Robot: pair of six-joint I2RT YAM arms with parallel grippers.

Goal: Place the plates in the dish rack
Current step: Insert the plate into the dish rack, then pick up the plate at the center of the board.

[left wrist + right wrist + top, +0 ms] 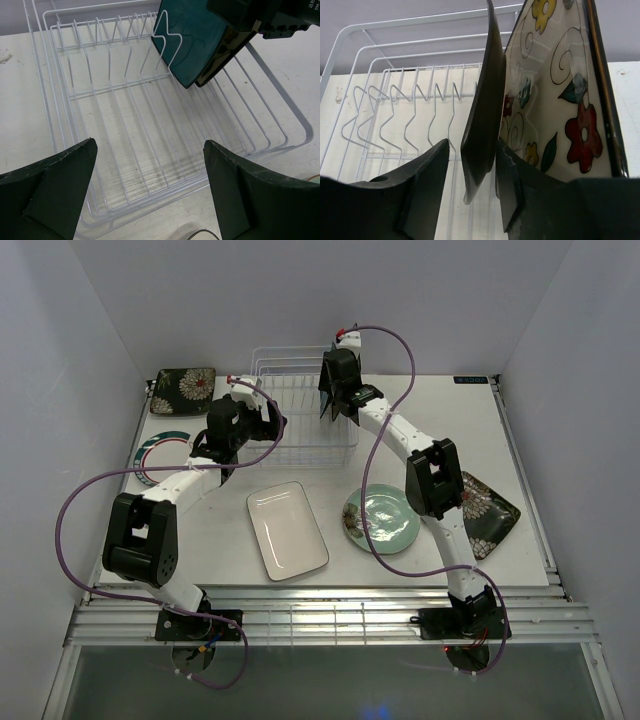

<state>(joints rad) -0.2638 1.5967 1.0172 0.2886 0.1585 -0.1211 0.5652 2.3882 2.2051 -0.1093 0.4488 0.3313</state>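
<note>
The white wire dish rack [290, 415] stands at the back middle of the table. The teal square plate [192, 45] stands on edge at its right end, with the cream square floral plate [555, 100] upright just behind it. My right gripper [335, 400] is open, its jaws either side of the teal plate's edge [485, 105]: the right finger [512, 185] is at the plate and the left finger stands apart. My left gripper [258, 420] is open and empty over the rack's front wires [150, 165].
On the table lie a dark floral plate [183, 390] at the back left, a round green-rimmed white plate [158, 455] under the left arm, a white rectangular plate [287, 530], a round mint-green plate [382, 518] and a second dark floral plate [488, 512] at the right.
</note>
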